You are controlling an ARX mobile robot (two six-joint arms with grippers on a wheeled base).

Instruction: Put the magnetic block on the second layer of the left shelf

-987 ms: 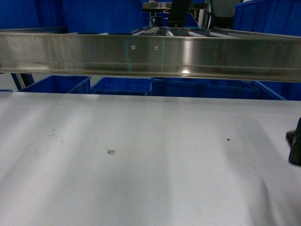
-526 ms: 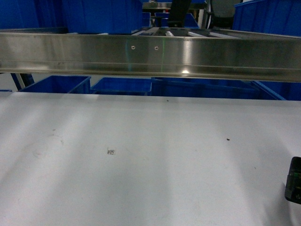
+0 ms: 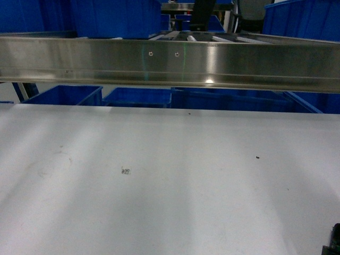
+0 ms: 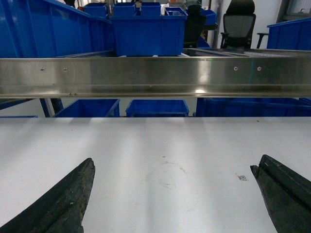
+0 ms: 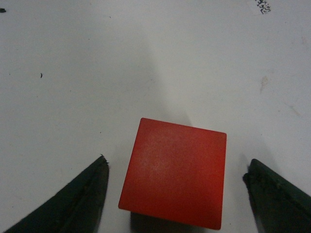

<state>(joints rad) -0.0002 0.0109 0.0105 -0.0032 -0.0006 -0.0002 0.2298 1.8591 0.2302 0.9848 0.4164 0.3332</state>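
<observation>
The magnetic block (image 5: pixel 175 172), a plain red cube, rests on the white table (image 5: pixel 97 73) in the right wrist view. My right gripper (image 5: pixel 176 162) is open and straddles it, one dark finger on each side with a gap to the cube. The head view hides the block and shows only a dark bit of the right arm (image 3: pixel 334 243) at the bottom right corner. My left gripper (image 4: pixel 175 162) hovers open over bare table with nothing between its fingers. The steel shelf level (image 3: pixel 170 61) with white roller tracks (image 3: pixel 212 37) runs across the back, seen too in the left wrist view as the shelf rail (image 4: pixel 155 75).
Blue totes (image 3: pixel 69 95) stand under the shelf rail behind the table, and larger blue totes (image 4: pixel 148 34) sit on the rack above it. A small printed marker (image 3: pixel 126 171) lies on the tabletop (image 3: pixel 170 202). A black office chair (image 4: pixel 238 22) stands far back.
The right arm has slid down along the head view's right edge, from mid-height to the bottom corner, nearly leaving the view. Nothing else has moved.
</observation>
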